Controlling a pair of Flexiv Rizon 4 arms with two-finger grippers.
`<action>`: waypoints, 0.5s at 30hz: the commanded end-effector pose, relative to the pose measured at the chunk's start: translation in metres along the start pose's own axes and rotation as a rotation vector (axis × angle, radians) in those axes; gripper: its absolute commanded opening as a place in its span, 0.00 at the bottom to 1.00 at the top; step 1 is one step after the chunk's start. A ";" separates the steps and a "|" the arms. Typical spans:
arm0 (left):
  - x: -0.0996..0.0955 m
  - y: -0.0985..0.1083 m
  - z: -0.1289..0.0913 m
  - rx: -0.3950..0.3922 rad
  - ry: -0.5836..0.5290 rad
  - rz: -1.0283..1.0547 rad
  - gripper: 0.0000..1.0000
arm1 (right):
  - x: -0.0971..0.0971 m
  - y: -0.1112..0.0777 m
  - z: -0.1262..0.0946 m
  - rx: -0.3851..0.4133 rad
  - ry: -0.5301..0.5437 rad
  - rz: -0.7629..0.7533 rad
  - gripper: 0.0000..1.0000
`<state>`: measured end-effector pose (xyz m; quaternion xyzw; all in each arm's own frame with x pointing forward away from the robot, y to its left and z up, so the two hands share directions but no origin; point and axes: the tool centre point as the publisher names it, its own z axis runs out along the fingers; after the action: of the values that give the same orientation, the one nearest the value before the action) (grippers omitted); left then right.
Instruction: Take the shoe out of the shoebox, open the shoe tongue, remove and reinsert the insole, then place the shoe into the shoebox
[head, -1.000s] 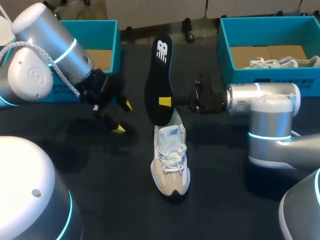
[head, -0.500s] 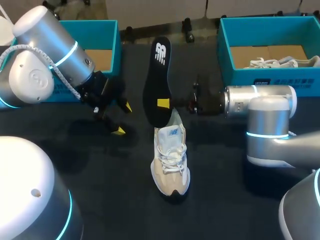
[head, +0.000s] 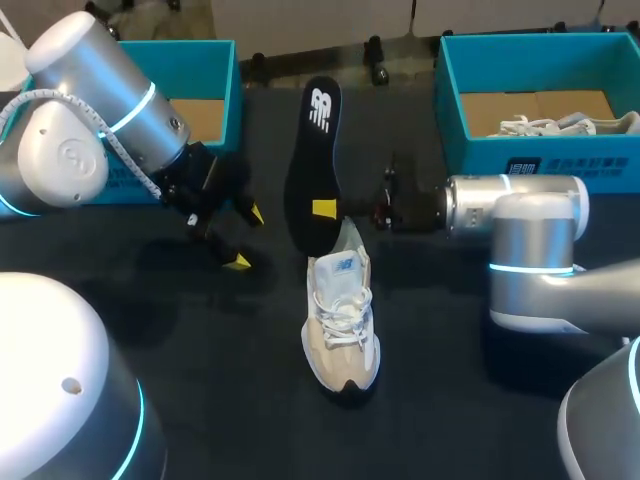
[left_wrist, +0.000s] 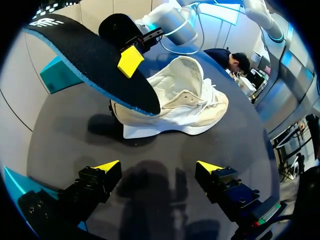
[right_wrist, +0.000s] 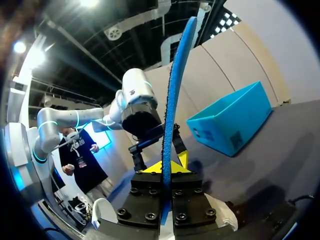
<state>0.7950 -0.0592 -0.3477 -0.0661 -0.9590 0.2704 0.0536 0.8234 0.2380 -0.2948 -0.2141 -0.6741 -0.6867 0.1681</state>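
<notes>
Although the task is not finished, I judge that more than half of it is done. Left of the shoe (head: 341, 320) and behind it stands a teal shoebox (head: 205, 70). The part of its bottom that shows is bare cardboard. The shoe itself stands on its sole on the dark tabletop (head: 200, 340), so it has been taken out.

The left claw (head: 246, 237) is to the left of the shoe, near its heel end. Its fingers are wide apart with nothing between them. Just above the heel end of the shoe, the black insole (head: 314, 160) is in the air, so it has been removed. The right claw (head: 326, 208), which comes in from the right of the shoe, is clamped on it. The tongue looks lifted, as far as I can judge. What is left is to push the insole back in and to put the shoe into a shoebox. Right of the shoe and behind it, a second shoebox (head: 450, 110) holds another pale shoe (head: 560, 125).

The left wrist view gives the shoe from its side. Its mouth is wide open and the insole's lower end hangs over the heel, but I cannot tell if they touch. The right wrist view gives the insole edge-on, with both fingers pressing it from two sides. The head view shows only one yellow tip there. The head view and the left wrist view show both shoeboxes, at least in part.
</notes>
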 end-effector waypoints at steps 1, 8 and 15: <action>0.001 0.000 0.000 -0.002 -0.003 0.001 1.00 | -0.001 -0.002 0.003 -0.001 -0.002 0.000 0.00; 0.001 0.000 0.000 -0.002 -0.003 0.001 1.00 | -0.001 -0.001 0.003 0.004 -0.007 -0.002 0.00; 0.001 0.000 0.000 -0.002 -0.003 0.001 1.00 | -0.001 0.003 0.003 0.012 -0.007 -0.002 0.00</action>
<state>0.7950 -0.0592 -0.3477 -0.0661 -0.9590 0.2704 0.0535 0.8256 0.2392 -0.2945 -0.2145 -0.6771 -0.6842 0.1657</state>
